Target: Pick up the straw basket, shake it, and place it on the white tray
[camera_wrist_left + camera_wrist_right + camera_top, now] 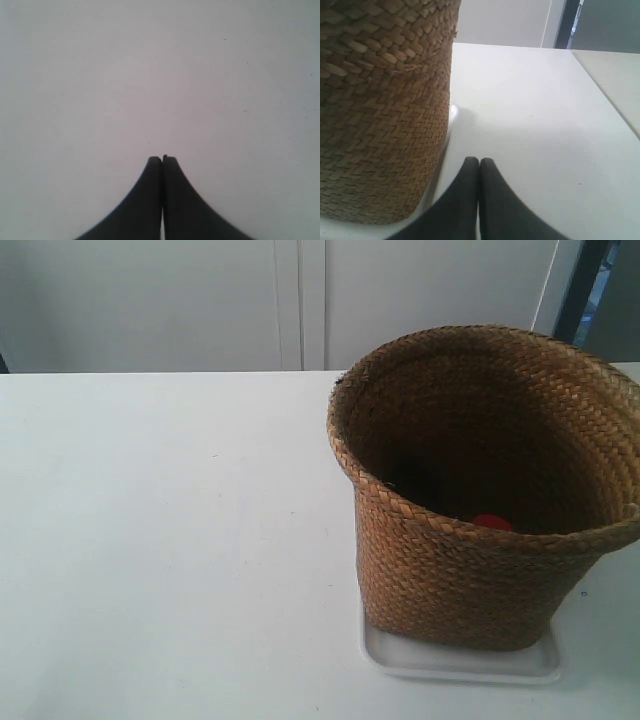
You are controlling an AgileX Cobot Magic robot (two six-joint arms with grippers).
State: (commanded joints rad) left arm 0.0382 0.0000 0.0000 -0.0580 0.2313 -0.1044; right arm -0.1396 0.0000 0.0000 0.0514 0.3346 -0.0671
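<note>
The brown woven straw basket (480,540) stands upright on the white tray (460,663), whose rim shows under its base at the exterior view's lower right. Something small and red (491,522) lies inside the basket. Neither arm shows in the exterior view. In the right wrist view the basket (380,110) fills one side, with a bit of the tray (453,112) at its foot. My right gripper (479,161) is shut and empty beside the basket, not touching it. My left gripper (162,159) is shut over bare white table, holding nothing.
The white table (150,540) spreads across the exterior view, with a pale wall or cabinet panels (300,300) behind its far edge. In the right wrist view the table's edge (605,95) runs nearby, with a dark doorway (600,22) beyond.
</note>
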